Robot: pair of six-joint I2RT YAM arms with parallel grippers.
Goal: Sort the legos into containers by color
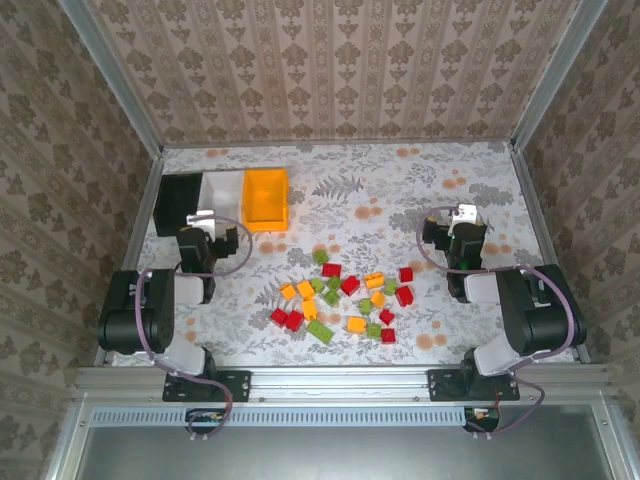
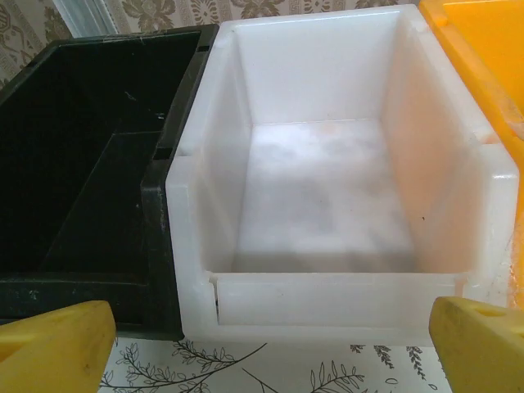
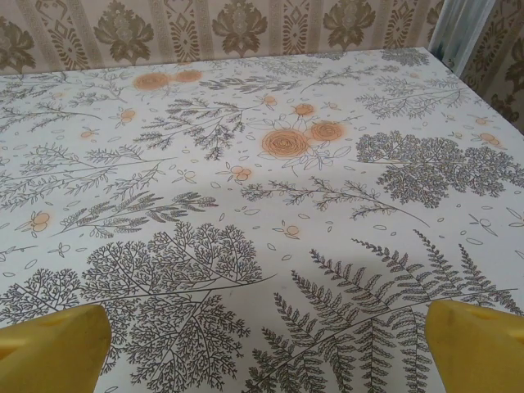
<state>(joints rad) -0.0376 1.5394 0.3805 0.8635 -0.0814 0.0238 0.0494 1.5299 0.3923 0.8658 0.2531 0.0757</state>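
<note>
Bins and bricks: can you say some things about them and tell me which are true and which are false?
1. The white bin is empty. True.
2. The white bin stands between the black bin and the orange bin. True.
3. The bricks are blue and purple. False: they are red, orange and green.
4. The left tool holds a brick. False: it is open and empty, facing the white bin.
5. The bricks lie loose on the table. True.
</note>
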